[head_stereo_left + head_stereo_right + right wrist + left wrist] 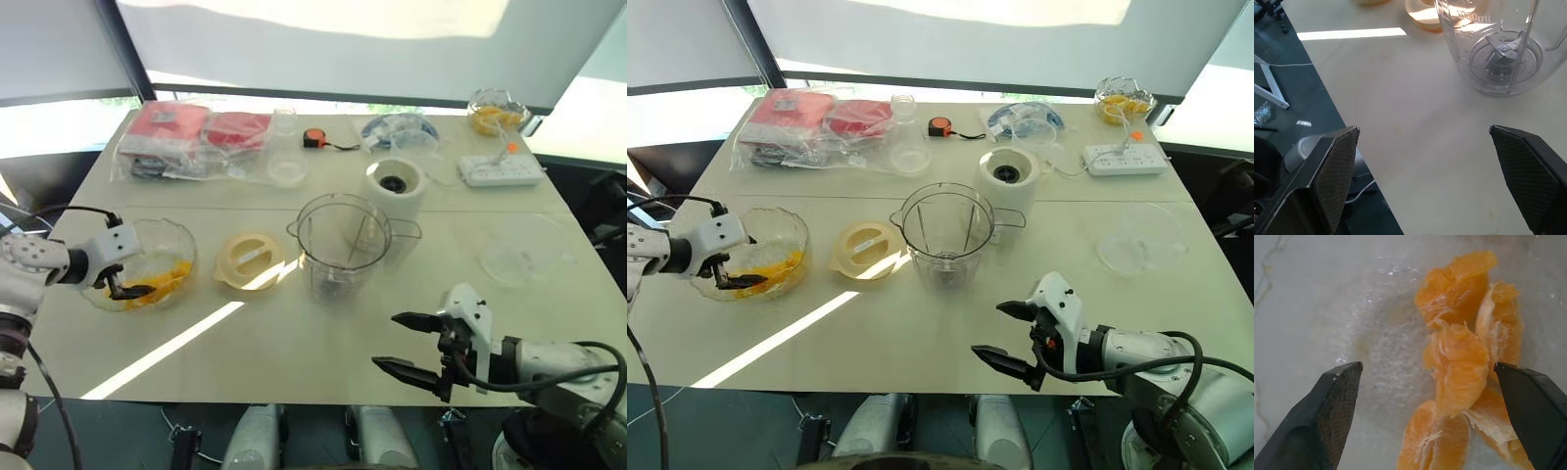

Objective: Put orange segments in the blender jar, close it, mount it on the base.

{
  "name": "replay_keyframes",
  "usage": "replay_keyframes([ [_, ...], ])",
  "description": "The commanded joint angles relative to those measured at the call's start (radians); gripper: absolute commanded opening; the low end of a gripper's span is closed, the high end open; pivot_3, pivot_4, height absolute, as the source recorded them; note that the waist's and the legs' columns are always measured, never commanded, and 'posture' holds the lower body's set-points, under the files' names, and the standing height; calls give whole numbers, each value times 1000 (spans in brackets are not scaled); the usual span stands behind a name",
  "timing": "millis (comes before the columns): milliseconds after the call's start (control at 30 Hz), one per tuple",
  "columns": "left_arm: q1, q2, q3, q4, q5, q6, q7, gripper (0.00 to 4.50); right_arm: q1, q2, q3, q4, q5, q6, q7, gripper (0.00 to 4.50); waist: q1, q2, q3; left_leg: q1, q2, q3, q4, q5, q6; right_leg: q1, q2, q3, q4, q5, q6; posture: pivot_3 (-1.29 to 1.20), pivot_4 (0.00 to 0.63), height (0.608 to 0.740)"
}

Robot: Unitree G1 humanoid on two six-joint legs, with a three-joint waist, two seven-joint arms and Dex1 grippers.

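Your left gripper is hanging, fingers spread wide, inside the clear glass bowl, straddling the peeled orange segments. Your right gripper is hovering, fingers apart, just before the clear plastic blender jar, which is standing beside its pale yellow round lid.

Table: smooth, matt cream top.
Blender jar, centre: clear glossy plastic, with a metal blade inside.
Lid, at its 9 o'clock: pale yellow matt plastic.
Bowl, further toward 9 o'clock: clear textured glass.
Orange segments: moist, fibrous pulp.
Left gripper: black fingers with cross-hatched pads.
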Motion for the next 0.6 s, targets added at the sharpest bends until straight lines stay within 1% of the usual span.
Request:
replay_keyframes([
  [33,-34,-4,-9,11,22,13,-27,4484,18,11,-25,-56,16,-10,-24,4500,0,0,0,0,0,0,0,0,0,0,0,0,0,0,0,0,150,740],
  [400,-101,-82,-64,87,145,-11,74,4484,3,-8,-22,-70,49,-2,-27,4500,1,-2,-1,1,0,0,1,0,0,0,1,0,3,0,1,0,150,740],
  [600,-134,-113,-82,150,202,-14,170,4484,-8,-13,-12,-67,51,-1,-28,4500,1,-2,-1,2,0,0,1,0,0,0,1,0,4,1,1,0,150,740],
])
